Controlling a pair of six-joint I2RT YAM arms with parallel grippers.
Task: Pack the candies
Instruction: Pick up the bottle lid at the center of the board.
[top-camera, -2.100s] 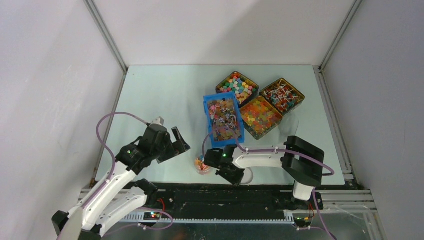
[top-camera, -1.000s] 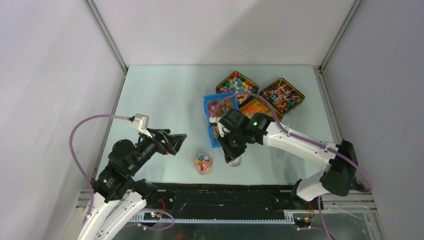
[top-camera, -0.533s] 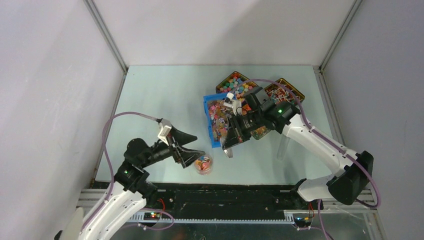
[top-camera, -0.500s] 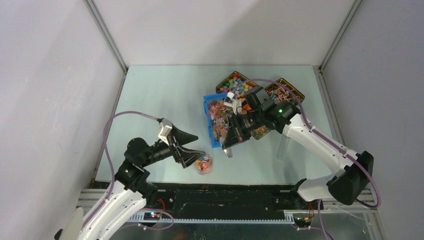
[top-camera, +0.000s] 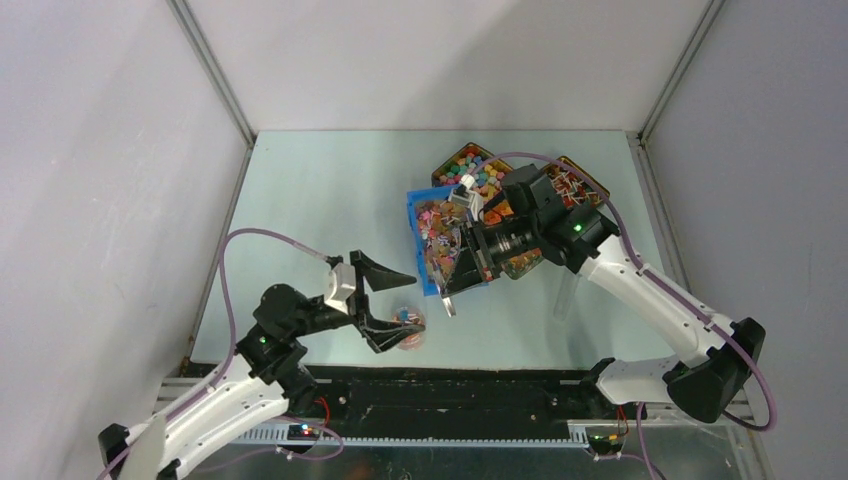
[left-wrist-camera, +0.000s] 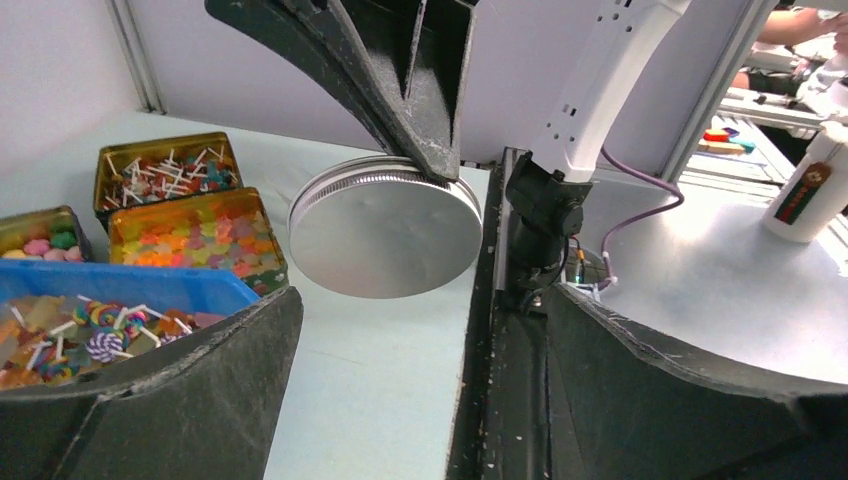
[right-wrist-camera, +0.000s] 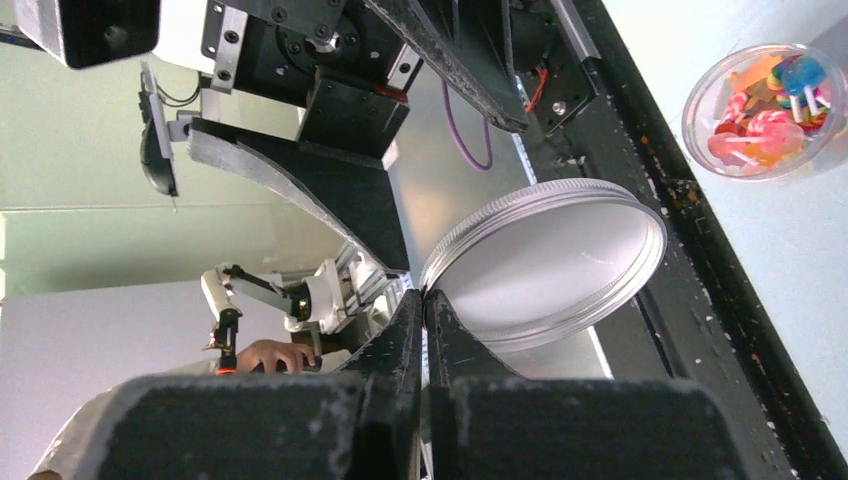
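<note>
Candies sit in clear jar on tabletop: light, loose, likely slippery; better to hold the jar wall. Left gripper gapes wide high above jar. Right gripper clamps lid rim.

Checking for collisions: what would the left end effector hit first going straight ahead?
Likely the silver lid held by the right end effector, centred between the open fingers of the left end effector; depth unclear.

You have a blue bin of swirl lollipops on the pale table, and near it, toward the far right corner, a square tin full of white-stick lollipops.
</note>
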